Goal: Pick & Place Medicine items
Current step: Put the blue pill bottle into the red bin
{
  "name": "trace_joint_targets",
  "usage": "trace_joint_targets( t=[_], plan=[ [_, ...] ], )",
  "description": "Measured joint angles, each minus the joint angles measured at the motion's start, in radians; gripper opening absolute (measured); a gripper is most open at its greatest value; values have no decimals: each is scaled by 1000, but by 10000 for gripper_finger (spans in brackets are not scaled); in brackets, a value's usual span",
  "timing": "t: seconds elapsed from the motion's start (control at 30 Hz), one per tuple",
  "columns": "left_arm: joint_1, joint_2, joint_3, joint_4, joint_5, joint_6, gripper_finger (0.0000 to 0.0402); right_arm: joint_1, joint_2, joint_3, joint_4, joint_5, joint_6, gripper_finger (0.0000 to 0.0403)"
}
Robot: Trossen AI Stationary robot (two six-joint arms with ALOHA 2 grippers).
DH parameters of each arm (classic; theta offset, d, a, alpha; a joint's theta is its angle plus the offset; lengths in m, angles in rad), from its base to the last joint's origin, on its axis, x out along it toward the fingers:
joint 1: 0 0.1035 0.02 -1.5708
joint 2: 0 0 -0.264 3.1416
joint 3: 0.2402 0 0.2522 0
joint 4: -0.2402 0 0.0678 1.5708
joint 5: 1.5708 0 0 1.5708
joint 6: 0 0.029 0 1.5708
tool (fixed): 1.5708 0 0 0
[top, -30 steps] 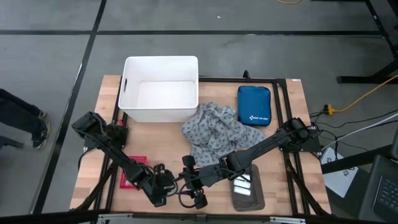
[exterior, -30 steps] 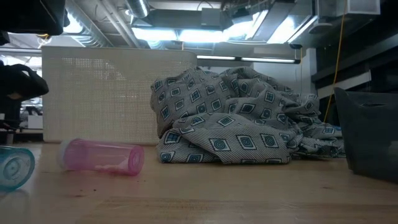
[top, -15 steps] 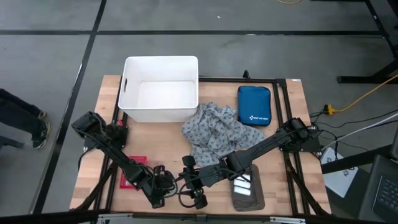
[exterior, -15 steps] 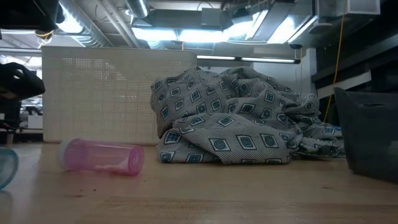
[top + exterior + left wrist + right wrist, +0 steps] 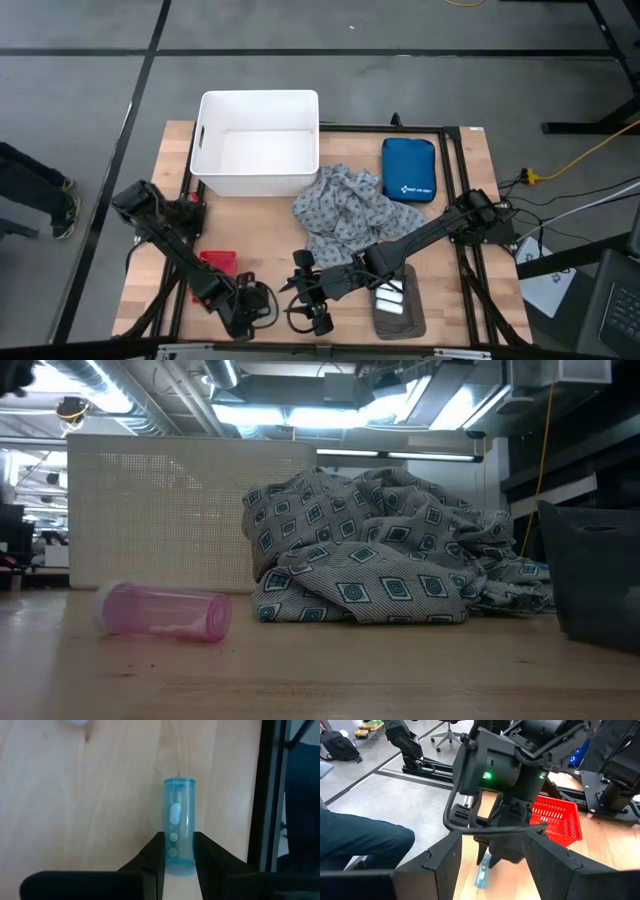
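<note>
Gone from the low view is the teal tube (image 5: 178, 822): the left gripper (image 5: 178, 851) has clamped its fingers on it and holds it low by the bench's (image 5: 255, 222) front edge, near the red basket (image 5: 217, 260). Beside it, the right gripper (image 5: 303, 293) hangs with its fingers spread on nothing, and the pink tube (image 5: 163, 612) lies on its side beside the patterned cloth (image 5: 380, 550).

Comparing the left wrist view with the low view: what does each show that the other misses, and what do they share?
Only the left wrist view shows the left claw shut on the teal tube, which holds white pills. Only the low view shows the pink tube lying on its side, the grey patterned cloth and the white bin behind it. Both show the wooden table.
</note>
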Motion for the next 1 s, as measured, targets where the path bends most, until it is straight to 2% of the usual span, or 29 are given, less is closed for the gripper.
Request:
trace_joint_targets(
  t=[0.3, 0.47, 0.8, 1.0],
  plan=[
    [-22, 0, 0, -40, 0, -33, 71, 0, 0, 0, 0, 0, 0, 210],
    [-9, 1, -1, -100, -1, -40, 90, 0, 0, 0, 0, 0, 4, 210],
    [-5, 4, -3, -98, -20, -50, 124, 0, 0, 0, 0, 0, 5, 210],
    [-4, 4, -3, -98, -33, -42, 124, 0, 0, 0, 0, 0, 6, 210]
  ],
)
